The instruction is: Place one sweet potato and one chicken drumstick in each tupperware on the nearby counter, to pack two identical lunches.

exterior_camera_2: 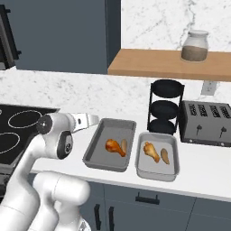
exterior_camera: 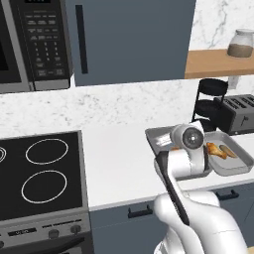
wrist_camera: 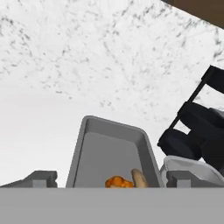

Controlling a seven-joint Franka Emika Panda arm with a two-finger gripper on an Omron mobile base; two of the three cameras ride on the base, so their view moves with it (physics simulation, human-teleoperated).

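Two tupperware stand side by side on the white counter (exterior_camera_2: 203, 164). The darker tupperware (exterior_camera_2: 93, 145) on the left holds a chicken drumstick (exterior_camera_2: 114, 147) and a sweet potato (exterior_camera_2: 124, 145). The lighter tupperware (exterior_camera_2: 155, 174) on the right holds another drumstick (exterior_camera_2: 151, 151) and sweet potato (exterior_camera_2: 165, 156). My gripper (exterior_camera_2: 91, 120) hovers by the darker container's far left corner, open and empty. In the hand view its fingertips (wrist_camera: 41, 178) stand wide apart over the darker tupperware (wrist_camera: 109, 148), with the drumstick (wrist_camera: 118, 182) and sweet potato (wrist_camera: 138, 178) low between them.
A black tiered rack (exterior_camera_2: 165, 108) and a toaster (exterior_camera_2: 205, 122) stand behind the containers. Above them is a wooden shelf (exterior_camera_2: 153, 63) with a jar (exterior_camera_2: 195, 46). The black stovetop (exterior_camera: 42, 173) lies to the left, under a microwave (exterior_camera: 30, 44).
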